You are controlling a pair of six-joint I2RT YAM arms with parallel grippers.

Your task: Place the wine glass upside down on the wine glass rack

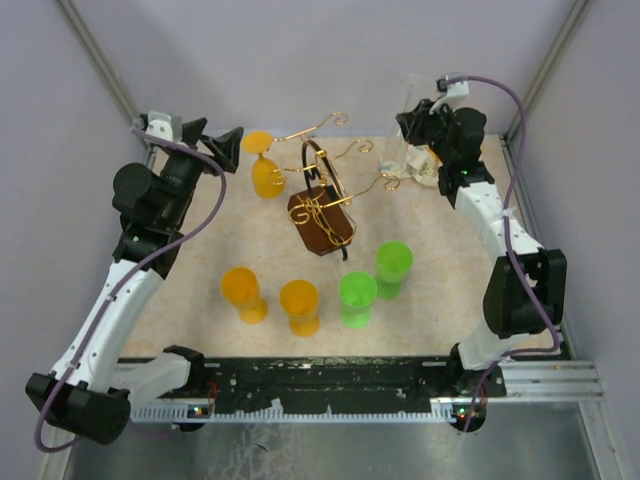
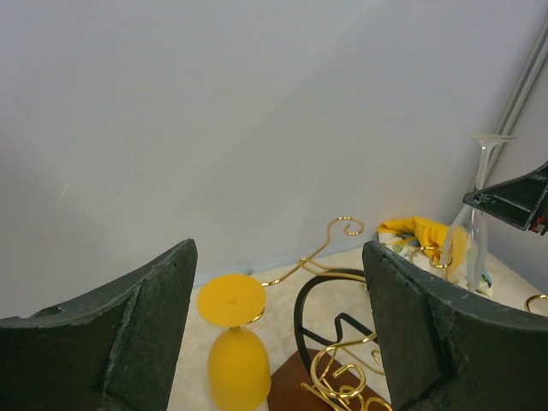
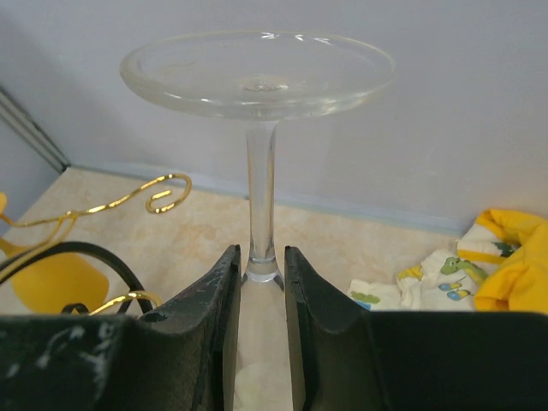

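**A:** How many glasses do you count?

**B:** Six. One clear wine glass, three orange, two green.

**A:** Where is the clear one?

**B:** Far right, foot up and bowl down, beside the right-hand arms of the wine glass rack (the one gold wire stand, toward the far middle). The right tool is clenched on it where stem meets bowl.

**A:** And the other arm?

**B:** The left tool is released, jaws wide with nothing between them, at the far left.

**A:** The coloured ones?

**B:** The hung orange glass sits foot-up at the rack's far-left arm. The orange pair stands near left on the counter. The green pair stands to the near right of the rack.

**A:** Anything hard to make out?

**B:** The clear bowl is hidden behind the right tool's fingers in the wrist view and is faint from above. One cloth, yellow and white, is cut off at the frame edge. I cannot tell whether the four standing glasses are upright or inverted.
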